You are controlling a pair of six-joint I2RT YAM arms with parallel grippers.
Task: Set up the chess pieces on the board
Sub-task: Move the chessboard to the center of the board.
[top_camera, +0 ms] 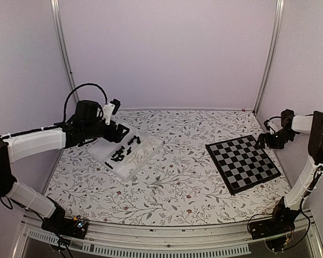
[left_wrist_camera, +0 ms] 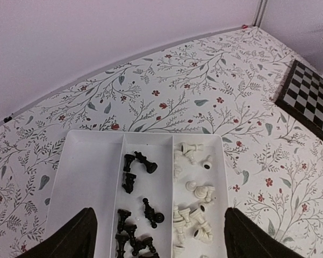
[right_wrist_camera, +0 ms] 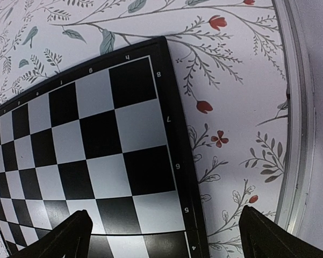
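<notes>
Robot test booth in a lab, plain pale lilac wall panels [top_camera: 166, 54] beyond the jaws, slim aluminium corner posts [top_camera: 63, 48], floral-print table cover [top_camera: 177, 177] beneath the jaws, grey metal mounting rail [top_camera: 150, 235] behind them.

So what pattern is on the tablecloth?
Tablecloth: white, grey-green leafy sprigs, small red flowers; clearest in left wrist view.

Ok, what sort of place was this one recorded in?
Probably a lab robot cell, not a home: plain pale walls with metal corner rails enclose a floral-covered table, with the left arm and right arm bolted at its near edge.
</notes>
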